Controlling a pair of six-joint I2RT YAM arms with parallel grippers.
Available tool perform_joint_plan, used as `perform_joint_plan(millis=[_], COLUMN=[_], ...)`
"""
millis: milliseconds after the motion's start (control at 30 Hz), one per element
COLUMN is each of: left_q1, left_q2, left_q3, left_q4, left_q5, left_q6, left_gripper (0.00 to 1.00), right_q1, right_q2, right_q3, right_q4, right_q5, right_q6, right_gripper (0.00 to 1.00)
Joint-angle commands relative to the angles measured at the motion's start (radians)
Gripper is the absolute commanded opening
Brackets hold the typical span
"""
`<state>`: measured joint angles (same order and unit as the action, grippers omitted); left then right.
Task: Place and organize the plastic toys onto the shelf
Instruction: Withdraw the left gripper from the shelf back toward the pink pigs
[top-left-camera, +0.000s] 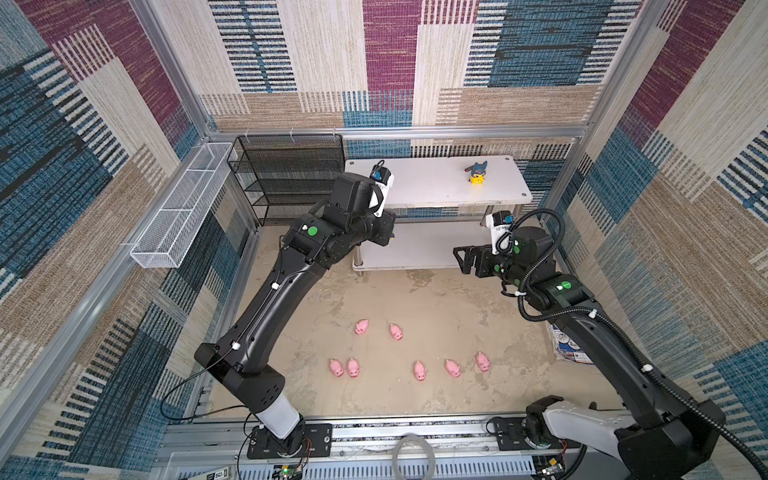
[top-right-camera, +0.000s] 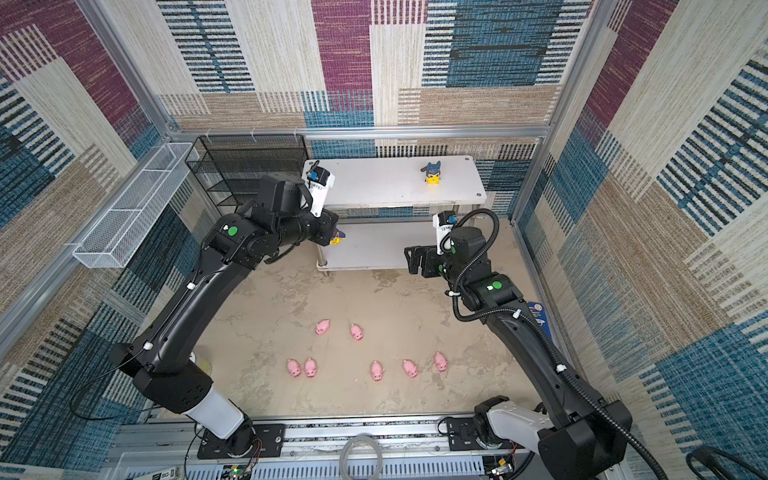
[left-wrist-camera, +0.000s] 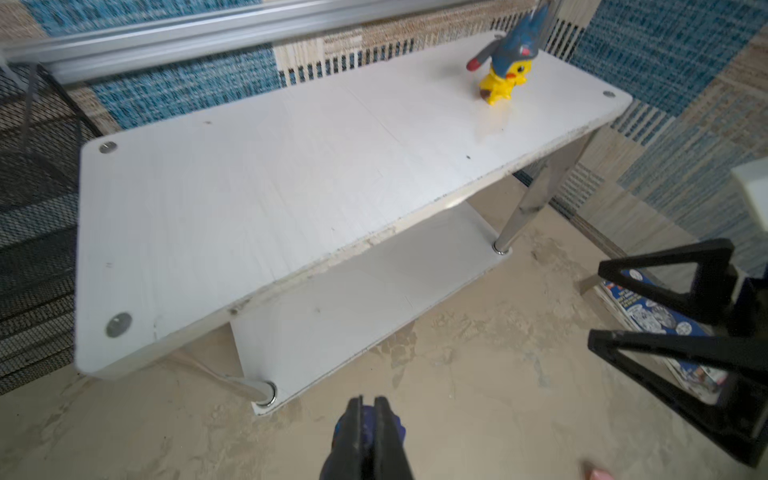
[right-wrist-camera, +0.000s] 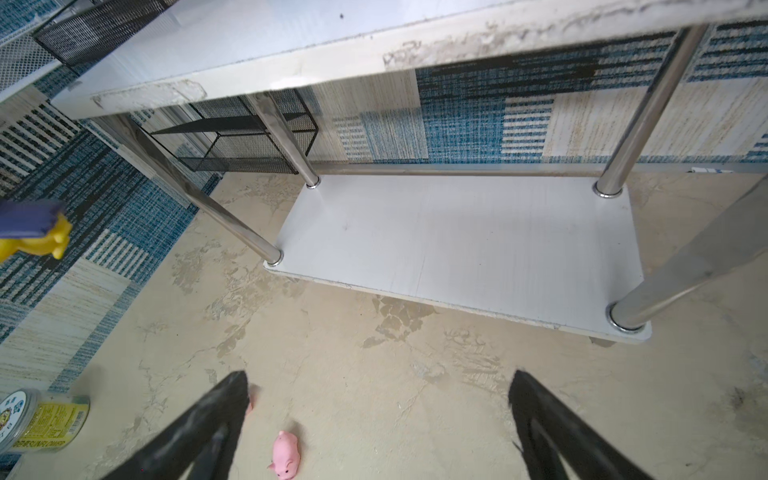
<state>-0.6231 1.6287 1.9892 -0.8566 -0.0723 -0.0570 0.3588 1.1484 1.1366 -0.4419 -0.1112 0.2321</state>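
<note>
The white two-tier shelf (top-left-camera: 432, 183) stands at the back on chrome legs. On the right of its top tier stands a yellow figurine with a blue hood (top-left-camera: 476, 173) (left-wrist-camera: 505, 70). My left gripper (left-wrist-camera: 369, 401) hovers off the shelf's front left corner, shut on a second hooded yellow figurine (top-right-camera: 337, 237) (right-wrist-camera: 37, 232). Purple shows between its jaws. My right gripper (top-left-camera: 460, 260) (right-wrist-camera: 378, 376) is open and empty in front of the lower tier (right-wrist-camera: 457, 232). Several pink pigs (top-left-camera: 361, 327) lie on the sandy floor in front; one pig (right-wrist-camera: 286, 455) lies below the right gripper.
A black mesh rack (top-left-camera: 286, 178) stands left of the shelf. A long white wire basket (top-left-camera: 183, 208) hangs on the left wall. A round yellow-labelled jar (right-wrist-camera: 41, 419) sits on the floor at the left, and a printed package (top-left-camera: 569, 349) by the right wall.
</note>
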Motion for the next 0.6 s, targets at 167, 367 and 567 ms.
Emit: perform_joint_plan(millis=[167,367,567], left_q1=[-0.026,-0.044,-0.082], left_q2=[-0.029,0.019,0.118], left_q3=[-0.242,-0.377,-0.421], left_q4=[0.148,0.228,0.244], left_q5=[0.023,0.046,0.042], left_q6=[-0.029,-0.02,0.01], left_gripper=[0.0,0.0,0.0], right_q1=[0.0,0.001,0.001], right_q2=[-0.071,-0.094,-0.084], right_q3=[-0.068,-0.133,-0.157], right_q4=[-0.018,-0.012,-0.011], right_q5=[0.013,0.007,0.022], right_q6=[0.021,0.036,0.031], right_gripper=[1.0,1.0,1.0])
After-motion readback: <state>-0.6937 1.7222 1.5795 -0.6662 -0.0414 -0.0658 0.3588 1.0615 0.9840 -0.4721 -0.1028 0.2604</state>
